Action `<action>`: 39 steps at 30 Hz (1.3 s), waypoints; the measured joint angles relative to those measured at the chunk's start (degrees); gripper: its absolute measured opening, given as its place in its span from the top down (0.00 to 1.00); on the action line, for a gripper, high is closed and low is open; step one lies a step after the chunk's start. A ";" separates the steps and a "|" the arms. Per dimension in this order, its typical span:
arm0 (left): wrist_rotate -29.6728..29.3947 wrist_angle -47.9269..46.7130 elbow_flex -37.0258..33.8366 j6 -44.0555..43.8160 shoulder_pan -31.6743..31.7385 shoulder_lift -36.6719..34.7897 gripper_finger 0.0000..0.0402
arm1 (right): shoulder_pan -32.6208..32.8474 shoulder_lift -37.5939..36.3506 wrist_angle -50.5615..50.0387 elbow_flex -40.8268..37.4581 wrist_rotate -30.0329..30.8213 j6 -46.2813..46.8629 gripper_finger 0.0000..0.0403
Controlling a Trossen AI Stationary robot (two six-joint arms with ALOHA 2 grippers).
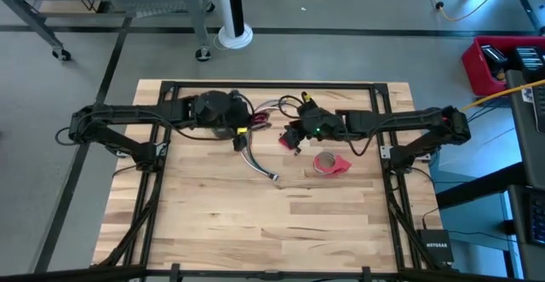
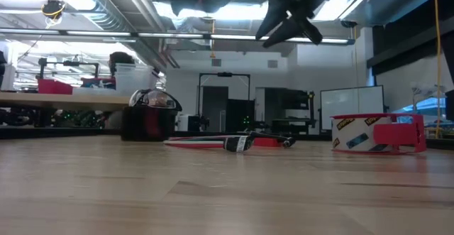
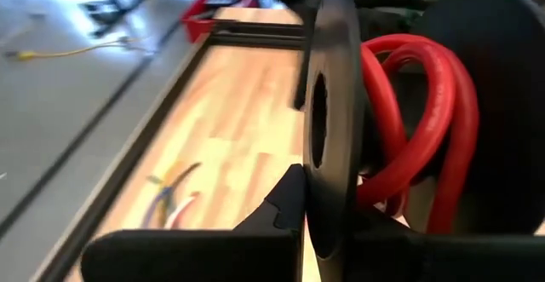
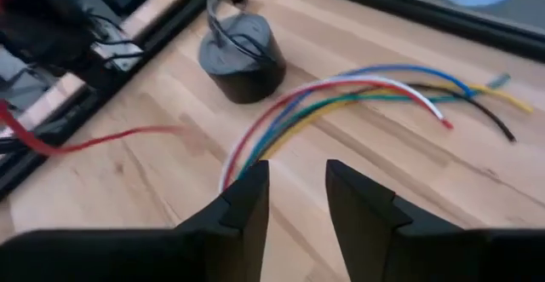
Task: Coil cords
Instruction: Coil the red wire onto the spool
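The wire bundle (image 1: 255, 158) lies on the table (image 1: 255, 231) between my two arms, its plug end toward the middle and its loose coloured ends (image 4: 443, 90) fanned out near the far edge. From above, much of it is covered by the grippers. My right gripper (image 4: 298, 201) hangs above the wires with its jaws apart, holding nothing. The black cylinder with a grey top (image 4: 243, 56) stands just beside the wires. My left gripper (image 1: 217, 112) is closed; its wrist camera shows thick red cable (image 3: 417, 137) wound on a black spool (image 3: 332, 120), cut off at the edge. The tape roll (image 1: 330, 164) sits apart, nearer the right arm.
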 joint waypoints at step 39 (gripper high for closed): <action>13.13 -5.01 0.00 4.47 -4.83 0.16 1.00 | 0.04 0.14 21.50 -0.02 -36.98 -10.24 0.70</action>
